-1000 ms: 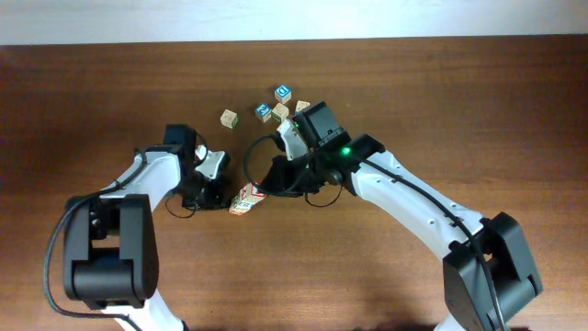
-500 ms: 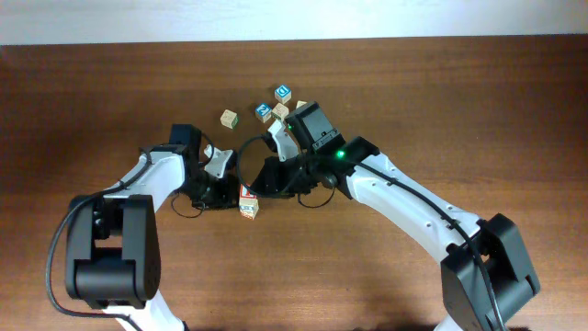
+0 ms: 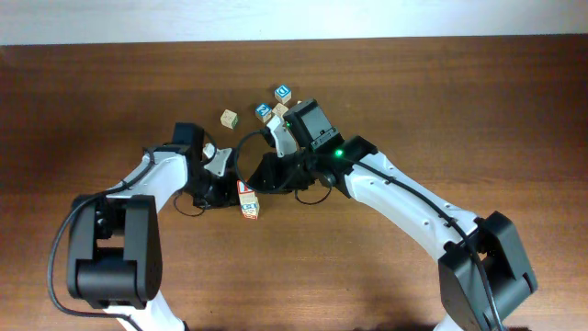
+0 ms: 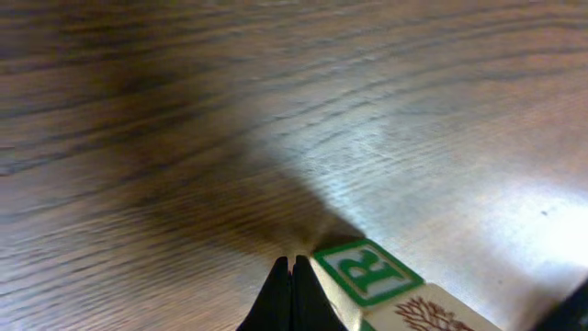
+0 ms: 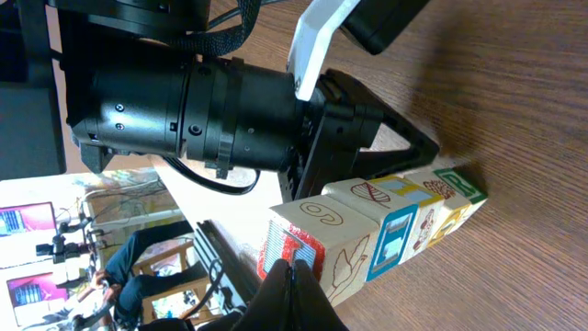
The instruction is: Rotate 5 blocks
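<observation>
Row of blocks (image 3: pixel 246 200) mid-pivot: left gripper (image 4: pixel 292 273), pinched closed and holding nothing, beside green-letter block (image 4: pixel 367 272). Right gripper (image 5: pixel 292 279), likewise closed and empty, at red-faced block (image 5: pixel 285 250). Best nudge opposite ends gently (row likely separates easily).

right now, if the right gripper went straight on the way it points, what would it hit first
The end cube of the row of wooden blocks: it sits right at the right gripper's shut tips, seemingly touching. The left arm's black wrist lies behind the row.
</observation>
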{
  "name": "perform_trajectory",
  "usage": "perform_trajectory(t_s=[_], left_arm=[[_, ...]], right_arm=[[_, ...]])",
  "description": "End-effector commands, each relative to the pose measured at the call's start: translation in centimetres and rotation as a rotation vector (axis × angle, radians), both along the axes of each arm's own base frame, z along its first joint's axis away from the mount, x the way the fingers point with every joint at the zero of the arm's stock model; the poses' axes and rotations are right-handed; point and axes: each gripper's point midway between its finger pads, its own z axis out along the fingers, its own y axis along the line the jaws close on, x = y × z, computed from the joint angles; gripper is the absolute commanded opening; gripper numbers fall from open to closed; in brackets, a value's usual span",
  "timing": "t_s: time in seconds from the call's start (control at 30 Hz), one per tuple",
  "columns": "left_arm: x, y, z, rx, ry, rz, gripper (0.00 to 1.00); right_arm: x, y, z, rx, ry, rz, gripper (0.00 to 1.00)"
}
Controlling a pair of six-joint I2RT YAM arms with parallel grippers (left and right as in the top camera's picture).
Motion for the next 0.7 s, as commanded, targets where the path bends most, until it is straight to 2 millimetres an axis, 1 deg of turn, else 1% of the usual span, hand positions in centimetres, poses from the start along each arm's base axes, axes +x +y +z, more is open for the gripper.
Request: perform_trajectory(t_s=[0.0,0.07,0.1,0.17,0.2,0.27,0.33,0.4,0.43,0.5,0.57,0.6,0.67], left_arm=[[0.9,1.0,0.1,0.069,-0.012,0.042,0.0],[1.8,1.1,0.6,0.077,-0.033,0.052,0.0],[2.6,1.1,1.2,0.081,-0.054,0.054,0.0],[3.2,2.8,1.4,0.182,-0.045,0.114,0.0],[3.4,4.3,1.4,0.27,-0.033,0.156,0.0],[3.7,5.5,1.7,0.342,-0.038,0.181,0.0],[4.3,5.7,2.2,0.348,-0.056,0.185,0.0],[4.4,5.6,2.3,0.348,-0.059,0.185,0.0],[4.4,5.7,2.3,0.348,-0.059,0.185,0.0],[4.6,5.7,2.4,0.351,-0.064,0.187,0.0],[5.6,5.6,3.4,0.347,-0.092,0.191,0.0],[6.7,5.6,4.6,0.342,-0.119,0.197,0.0],[8.6,5.5,7.4,0.334,-0.173,0.206,0.0]], right_arm=[[-0.2,-1.3,-5.4,-0.151,0.059,-0.043,0.04],[-0.3,-1.3,-5.4,-0.153,0.06,-0.041,0.04],[-0.4,-1.4,-5.5,-0.156,0.063,-0.04,0.04],[-0.4,-1.4,-5.5,-0.158,0.064,-0.04,0.04],[-0.4,-1.4,-5.5,-0.157,0.058,-0.034,0.04],[-0.3,-1.4,-5.4,-0.155,0.051,-0.03,0.06],[-0.1,-1.2,-4.9,-0.148,0.038,-0.028,0.11],[0.3,-0.9,-3.9,-0.139,0.012,-0.014,0.14],[0.5,-0.7,-3.3,-0.136,0.004,-0.011,0.16],[1.1,-0.3,-1.6,-0.123,-0.034,0.005,0.21],[1.9,-0.2,0.9,-0.104,-0.087,0.013,0.26],[2.5,-0.2,2.8,-0.087,-0.127,0.015,0.29],[3.2,-0.3,4.2,-0.098,-0.165,0.001,0.31]])
